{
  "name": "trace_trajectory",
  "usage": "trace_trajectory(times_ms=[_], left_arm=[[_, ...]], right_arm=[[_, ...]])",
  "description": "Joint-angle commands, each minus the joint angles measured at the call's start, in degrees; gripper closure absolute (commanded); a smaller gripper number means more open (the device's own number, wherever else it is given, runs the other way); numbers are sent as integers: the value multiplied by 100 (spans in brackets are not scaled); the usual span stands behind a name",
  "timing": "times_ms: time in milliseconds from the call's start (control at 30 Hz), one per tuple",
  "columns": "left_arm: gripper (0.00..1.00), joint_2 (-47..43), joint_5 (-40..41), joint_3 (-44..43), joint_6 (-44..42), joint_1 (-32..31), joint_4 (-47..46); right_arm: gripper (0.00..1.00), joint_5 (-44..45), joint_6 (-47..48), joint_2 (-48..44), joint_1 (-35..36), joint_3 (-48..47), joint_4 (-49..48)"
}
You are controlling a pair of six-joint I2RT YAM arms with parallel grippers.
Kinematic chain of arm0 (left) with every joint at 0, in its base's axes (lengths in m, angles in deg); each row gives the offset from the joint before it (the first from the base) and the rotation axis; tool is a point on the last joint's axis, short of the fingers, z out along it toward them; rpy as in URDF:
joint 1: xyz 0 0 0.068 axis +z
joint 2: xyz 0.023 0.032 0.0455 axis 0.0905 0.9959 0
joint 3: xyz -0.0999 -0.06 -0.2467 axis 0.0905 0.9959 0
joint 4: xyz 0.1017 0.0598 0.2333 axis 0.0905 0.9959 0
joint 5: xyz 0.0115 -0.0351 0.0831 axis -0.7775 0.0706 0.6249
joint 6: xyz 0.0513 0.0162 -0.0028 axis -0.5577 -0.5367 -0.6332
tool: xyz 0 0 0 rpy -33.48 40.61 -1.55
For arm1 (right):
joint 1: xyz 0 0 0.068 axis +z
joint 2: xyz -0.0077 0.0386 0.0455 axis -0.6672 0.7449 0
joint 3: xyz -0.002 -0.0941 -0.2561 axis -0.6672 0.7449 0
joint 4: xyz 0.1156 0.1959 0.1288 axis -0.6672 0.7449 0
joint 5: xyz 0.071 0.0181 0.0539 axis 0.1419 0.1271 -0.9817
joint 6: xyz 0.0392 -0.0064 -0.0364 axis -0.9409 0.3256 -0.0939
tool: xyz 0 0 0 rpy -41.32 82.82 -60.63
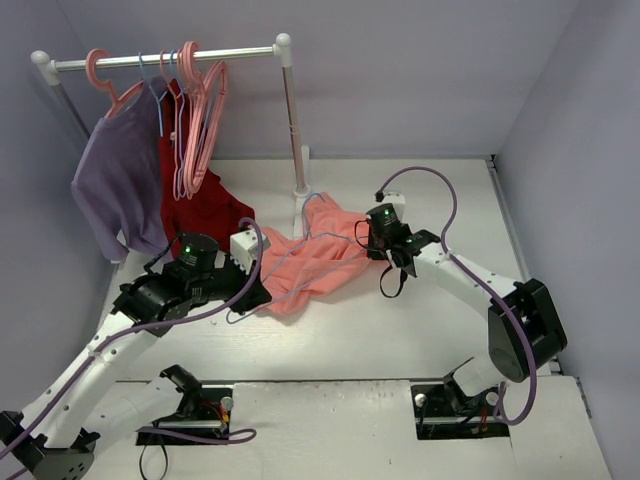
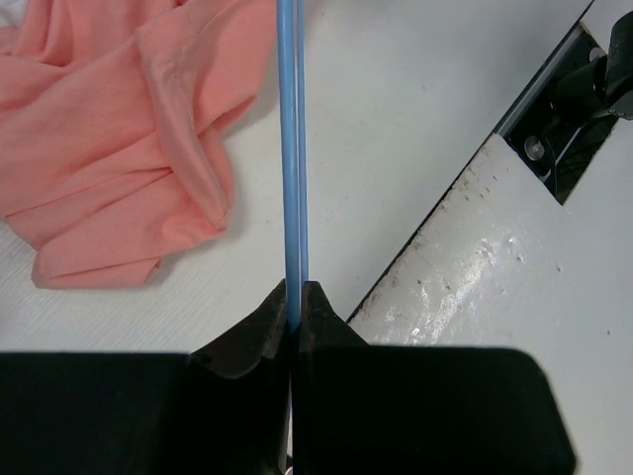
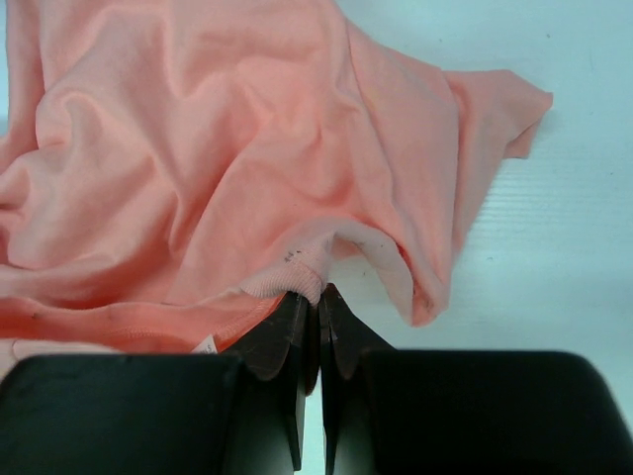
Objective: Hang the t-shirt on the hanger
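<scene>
- At the far left a rail (image 1: 170, 58) carries a purple shirt (image 1: 115, 185), a dark red garment (image 1: 200, 205) and pink hangers (image 1: 200, 110).
- The left tool (image 2: 295, 297) is closed tight on the thin blue wire of the hanger (image 2: 291, 148), which runs straight out past the cloth's edge.
- The t-shirt (image 1: 320, 260) lies crumpled mid-tabletop (image 1: 400, 330), between both arms.
- The right tool (image 3: 318, 302) is pinched together on the t-shirt's ribbed neck edge.
</scene>
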State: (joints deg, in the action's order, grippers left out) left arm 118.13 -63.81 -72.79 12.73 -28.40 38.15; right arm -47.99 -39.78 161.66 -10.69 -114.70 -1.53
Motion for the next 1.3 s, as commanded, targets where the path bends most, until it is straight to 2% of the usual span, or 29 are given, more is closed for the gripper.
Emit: trace_trajectory(times_ms=[0, 433, 633, 933, 1267], left_arm=[[100, 154, -20, -13, 101, -193, -636], [100, 313, 233, 221, 6, -252, -712], [100, 486, -1, 142, -167, -274, -930], [100, 646, -211, 306, -12, -363, -1848], [100, 673, -711, 659, 124, -393, -3203]], right_arm=[[100, -60, 81, -327, -31, -176, -67], [100, -258, 225, -489, -57, -200, -66], [100, -403, 411, -535, -49, -310, -49], [100, -764, 711, -761, -46, -647, -51], [100, -1207, 1647, -1293, -37, -1121, 23]])
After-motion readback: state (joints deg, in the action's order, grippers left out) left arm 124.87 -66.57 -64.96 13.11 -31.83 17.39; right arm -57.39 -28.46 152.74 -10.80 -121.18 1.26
